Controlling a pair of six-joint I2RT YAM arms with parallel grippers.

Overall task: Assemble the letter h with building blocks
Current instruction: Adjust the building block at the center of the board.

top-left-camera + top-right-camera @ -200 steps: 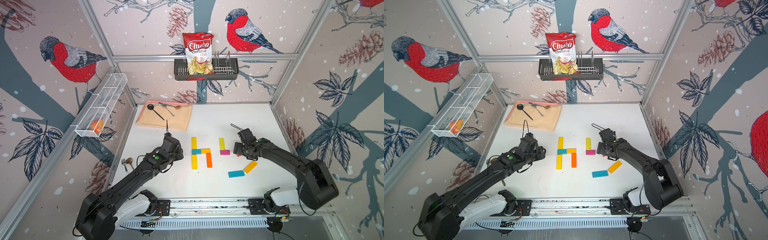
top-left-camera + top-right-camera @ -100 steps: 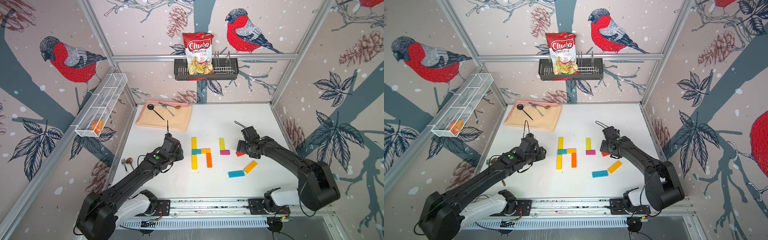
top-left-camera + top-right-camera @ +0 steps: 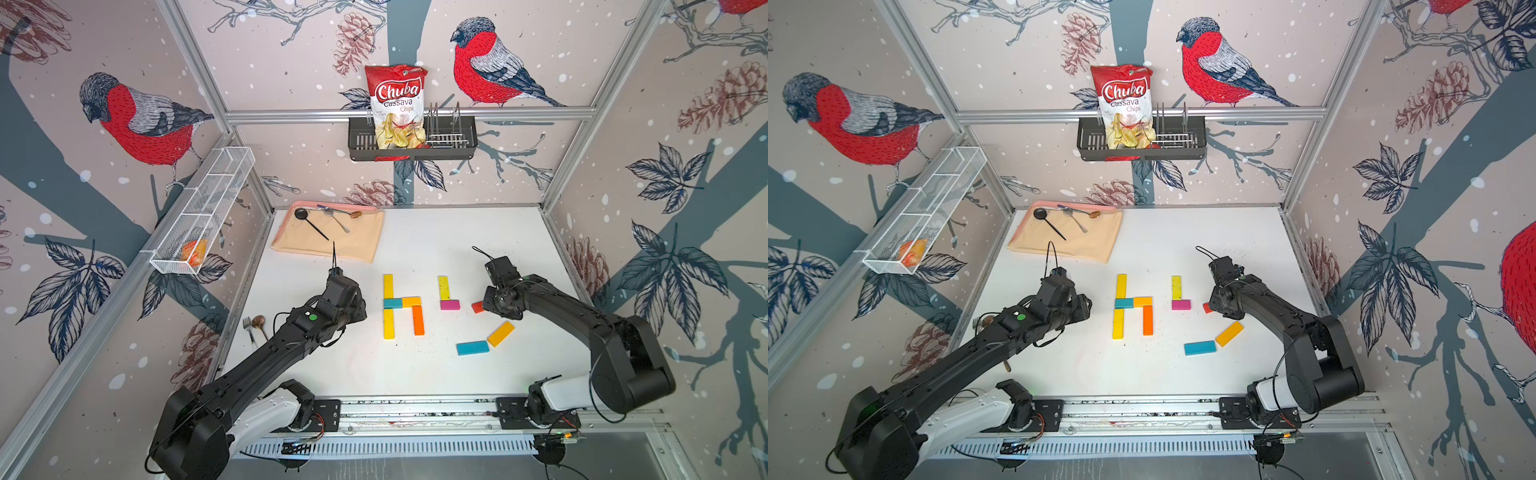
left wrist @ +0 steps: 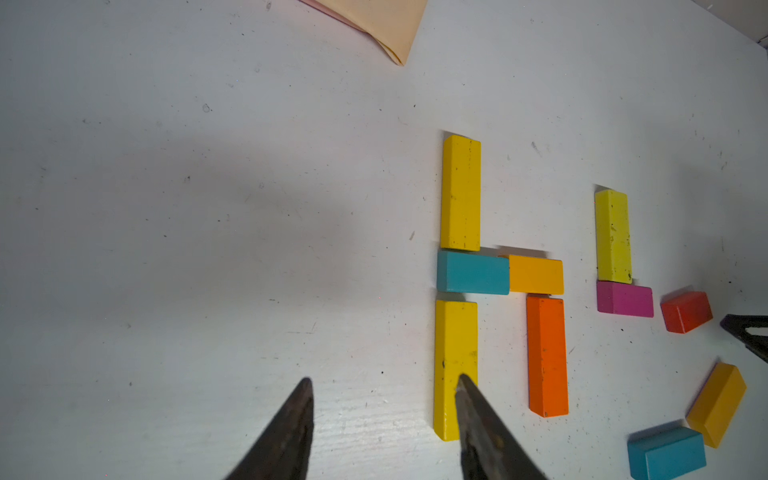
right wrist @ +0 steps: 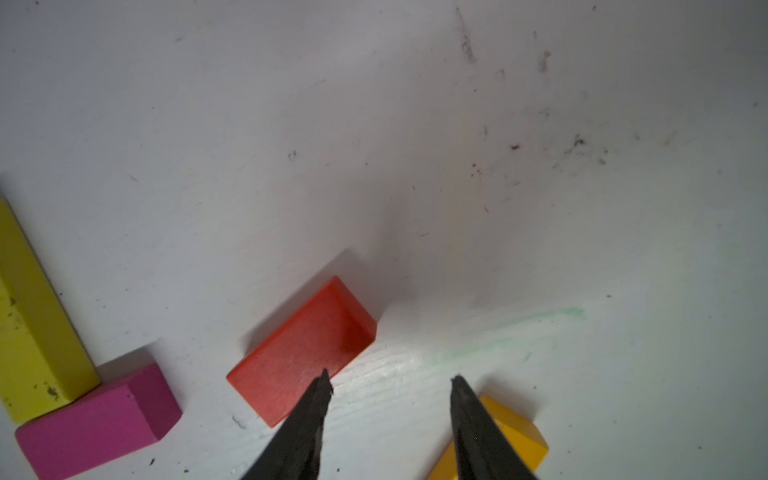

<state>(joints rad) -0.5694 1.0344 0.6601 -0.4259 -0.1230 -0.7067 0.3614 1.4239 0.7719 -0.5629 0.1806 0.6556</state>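
In both top views the building blocks lie flat around the middle of the surface [image 3: 415, 374]. Five of them touch to form an h. A far yellow block [image 3: 388, 286], a teal block [image 3: 392, 303] and a near yellow block [image 3: 389, 324] run in one line from far to near. An amber block [image 3: 411, 301] sits at the teal one's right end, and an orange block [image 3: 418, 320] runs from it toward the near edge. To their right a pale yellow block [image 3: 443, 287] meets a magenta block [image 3: 450, 304] in an L. A red block [image 3: 478, 307] lies just right of the magenta one, apart from it, at the right pincer [image 3: 488, 304]. Toward the near right corner a loose amber block [image 3: 500, 333] and a loose teal block [image 3: 472, 348] lie close together. The left pincer [image 3: 360, 311] hangs just left of the h. Both pincers' tips are hidden here.

In the left wrist view the left pincer [image 4: 384, 377] stands parted over bare surface, holding nothing. One finger [image 4: 476, 419] crosses in front of the near yellow block [image 4: 455, 345]; whether they touch cannot be told.

In the right wrist view the right pincer [image 5: 390, 375] is parted, with bare surface between its tips, gripping nothing. One fingertip [image 5: 305, 419] overlaps the red block's [image 5: 303, 345] corner; whether it touches is unclear. The other stands before the loose amber block [image 5: 519, 436].
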